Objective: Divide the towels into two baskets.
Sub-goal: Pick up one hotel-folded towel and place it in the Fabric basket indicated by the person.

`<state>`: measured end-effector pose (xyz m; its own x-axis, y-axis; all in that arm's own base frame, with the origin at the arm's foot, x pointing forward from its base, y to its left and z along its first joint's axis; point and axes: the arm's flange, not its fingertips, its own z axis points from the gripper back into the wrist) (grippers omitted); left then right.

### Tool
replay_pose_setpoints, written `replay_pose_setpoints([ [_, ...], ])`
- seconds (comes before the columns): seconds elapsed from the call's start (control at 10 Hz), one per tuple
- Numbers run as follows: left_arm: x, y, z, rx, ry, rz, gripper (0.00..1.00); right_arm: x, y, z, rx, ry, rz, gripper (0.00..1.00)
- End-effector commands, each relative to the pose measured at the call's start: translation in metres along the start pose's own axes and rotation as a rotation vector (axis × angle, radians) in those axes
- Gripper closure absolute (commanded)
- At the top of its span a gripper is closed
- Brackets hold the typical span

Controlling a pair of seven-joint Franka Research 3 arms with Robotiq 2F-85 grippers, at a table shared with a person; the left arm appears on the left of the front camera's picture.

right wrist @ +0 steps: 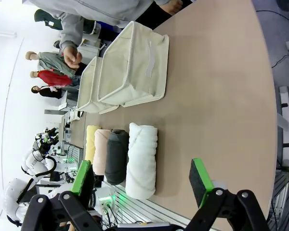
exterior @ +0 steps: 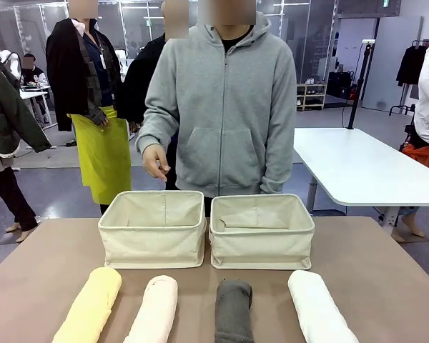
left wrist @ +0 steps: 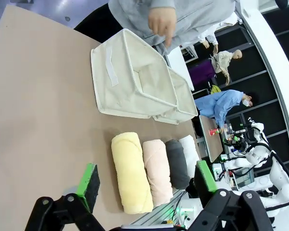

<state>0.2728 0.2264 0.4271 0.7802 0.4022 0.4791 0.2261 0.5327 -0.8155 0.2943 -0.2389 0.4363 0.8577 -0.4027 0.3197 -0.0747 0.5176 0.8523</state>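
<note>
1. A brown table (exterior: 386,286) in a busy workshop hall is pictured. A person in a grey hoodie (exterior: 225,107) is stood at its far side, with one hand (exterior: 156,161) held above the baskets.
2. Two cream canvas bins are set side by side at the far middle of the table, their walls touching: the left basket (exterior: 151,246) and the right basket (exterior: 263,250). No towel is seen in either.
3. Four rolled terry towels are laid in a row along the near edge, their ends pointed toward the baskets. From left to right they are the pale yellow towel (exterior: 91,306), the cream towel (exterior: 154,311), the dark grey towel (exterior: 234,311) and the white towel (exterior: 318,307).
4. The left gripper (left wrist: 147,180) is shown spread wide with nothing held, poised above the yellow and cream rolls. The right gripper (right wrist: 141,176) is likewise spread wide and empty, above the white roll.
5. The rolls are judged to be light, soft and easily squeezed, neither fragile nor slippery. A roll taken by one end would likely sag or come unrolled. Each is best gripped across its middle, with the pads pressed well into the cloth. The soft basket walls may give way if bumped.
</note>
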Motion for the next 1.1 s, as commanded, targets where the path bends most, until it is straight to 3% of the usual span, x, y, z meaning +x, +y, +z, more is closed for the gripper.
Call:
replay_pose_setpoints([
  [0.0,-0.0001,-0.0002,0.0017,-0.008,-0.007,-0.002,0.0,0.0002,0.0015,0.0007,0.001,-0.002,0.005,0.0],
  [1.0,-0.0001,-0.0002,0.0017,-0.008,-0.007,-0.002,0.0,0.0002,0.0015,0.0007,0.001,-0.002,0.005,0.0],
])
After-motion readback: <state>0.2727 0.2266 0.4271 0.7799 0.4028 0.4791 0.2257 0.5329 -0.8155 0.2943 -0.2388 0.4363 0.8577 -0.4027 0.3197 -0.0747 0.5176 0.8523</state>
